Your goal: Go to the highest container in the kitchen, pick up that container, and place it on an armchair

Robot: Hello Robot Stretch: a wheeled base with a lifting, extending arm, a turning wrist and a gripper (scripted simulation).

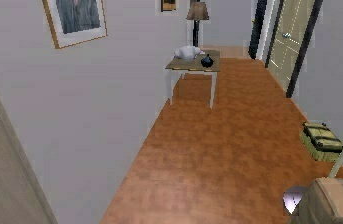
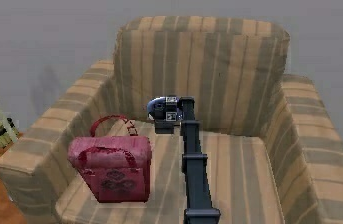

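Arm side view. The arm (image 2: 197, 175) rises from bottom centre over the seat of the armchair (image 2: 204, 60). The gripper (image 2: 163, 108) sits mid-frame before the backrest, and whether it grasps anything cannot be told. A pink bag (image 2: 109, 168) lies on the seat, lower left; whether it is the sought item is unclear. Judged stage: fetching done, placing under way, release unconfirmed.
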